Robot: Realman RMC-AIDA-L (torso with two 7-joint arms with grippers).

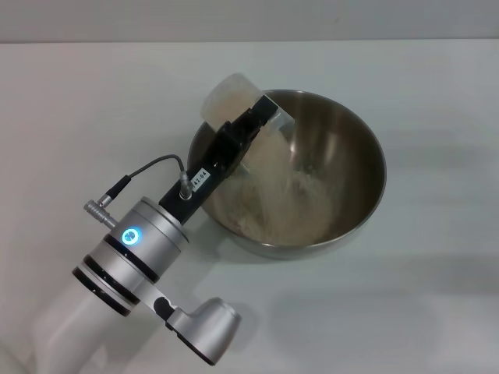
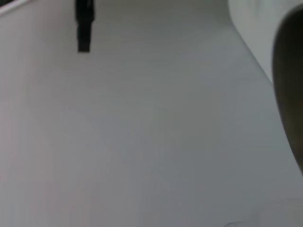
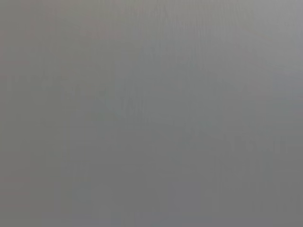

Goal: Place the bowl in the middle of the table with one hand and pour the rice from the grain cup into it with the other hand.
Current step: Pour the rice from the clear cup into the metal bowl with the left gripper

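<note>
Tipping the grain cup (image 1: 238, 105) over the bowl (image 1: 355, 167), the left gripper (image 1: 253, 118) squeezes it tight so rice (image 1: 292, 202) falls inside.

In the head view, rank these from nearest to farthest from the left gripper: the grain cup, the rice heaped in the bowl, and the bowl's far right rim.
1. The grain cup: held in the left gripper, tipped over the bowl's left rim.
2. The rice: heaped on the floor of the bowl, below the cup.
3. The bowl's far right rim: opposite the gripper.
</note>
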